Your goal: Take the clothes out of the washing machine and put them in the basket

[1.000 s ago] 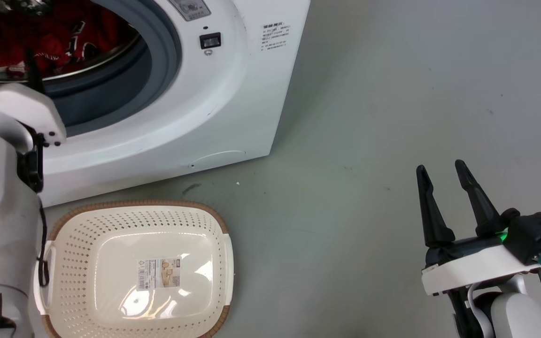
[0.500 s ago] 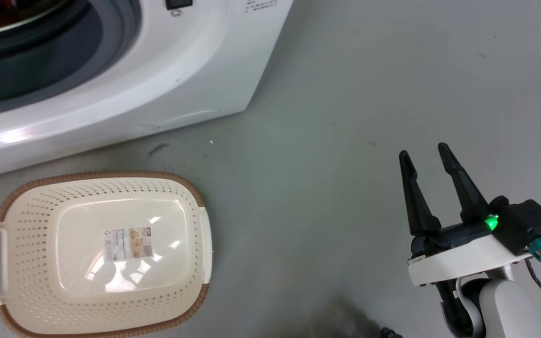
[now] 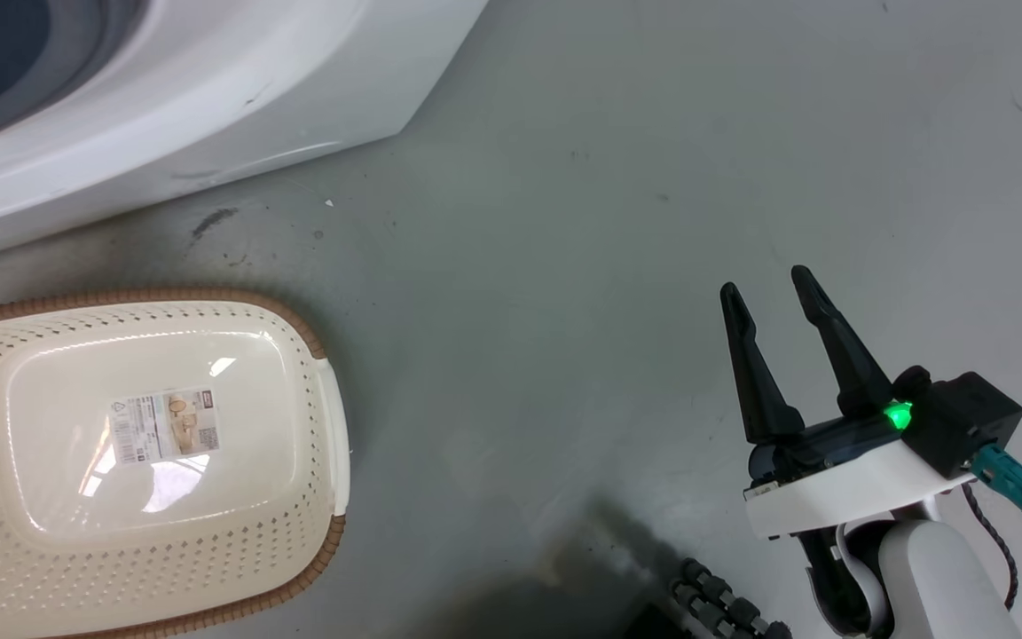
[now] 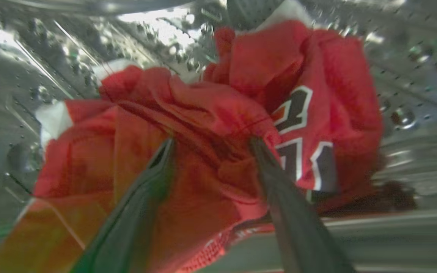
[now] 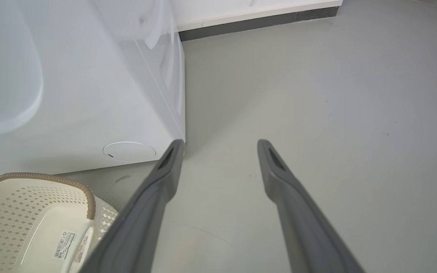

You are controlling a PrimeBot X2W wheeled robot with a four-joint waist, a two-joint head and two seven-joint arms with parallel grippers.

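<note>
While the basket lay bare of garments beside the washing machine, the clothes sat in its drum, the left claw spread apart against them, the right claw apart and idle.

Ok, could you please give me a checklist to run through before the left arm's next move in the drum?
1. Left end effector at the clothes: ok, both fingertips press into red fabric inside the drum.
2. Grip closed on fabric: not ok, jaws are apart.
3. Fabric free of snags behind the pile: cannot tell, the far side is hidden.
4. Basket ready: ok, nothing in it, on the floor beside the machine.
5. Right end effector out of the way: ok, open, over the floor, apart from the basket.
</note>
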